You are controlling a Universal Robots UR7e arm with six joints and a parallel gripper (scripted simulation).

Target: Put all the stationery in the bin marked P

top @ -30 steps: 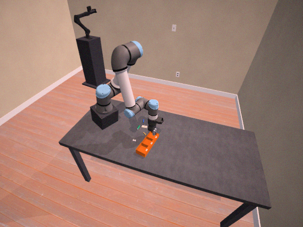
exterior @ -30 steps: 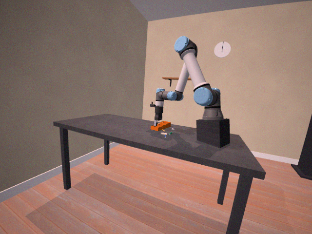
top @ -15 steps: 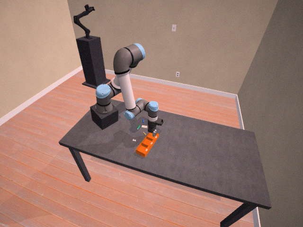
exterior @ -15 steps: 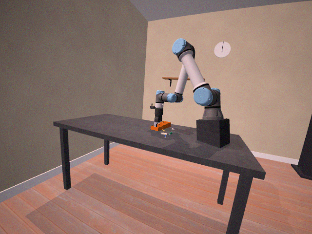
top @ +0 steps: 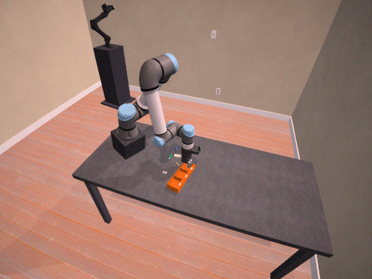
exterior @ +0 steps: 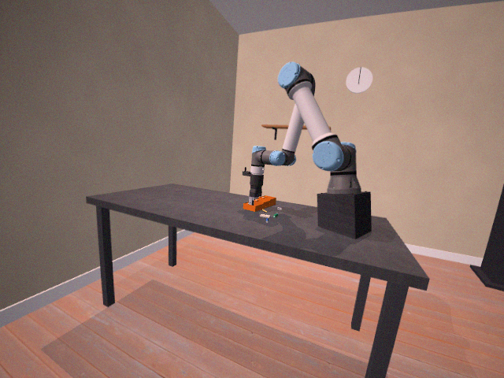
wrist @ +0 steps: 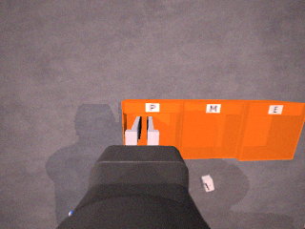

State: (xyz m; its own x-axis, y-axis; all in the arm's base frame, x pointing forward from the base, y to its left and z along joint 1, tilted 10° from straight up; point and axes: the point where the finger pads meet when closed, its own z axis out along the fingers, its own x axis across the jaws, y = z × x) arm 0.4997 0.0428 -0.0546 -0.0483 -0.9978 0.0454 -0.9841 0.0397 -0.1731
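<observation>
One orange bin block [top: 175, 185] with three compartments, marked P, M and E, sits on one dark desk [top: 255, 192]. Five small loose items lie beside it: blue [top: 175, 147], green [top: 170, 156], beige [top: 177, 155], yellow [top: 177, 164], white [top: 164, 172].

The dark table [top: 255, 192] bears an orange bin row [top: 177, 183], the arm's black pedestal [top: 120, 148] and small scattered items.

From where I stand, only the orange bin shows between the narrowly parted pale grey fingers, above the black gripper body [wrist: 138, 186]. The small green [top: 170, 156], blue [top: 175, 148] and yellow [top: 177, 164] bits on the dark grey table [top: 255, 192] are too tiny to name.
</observation>
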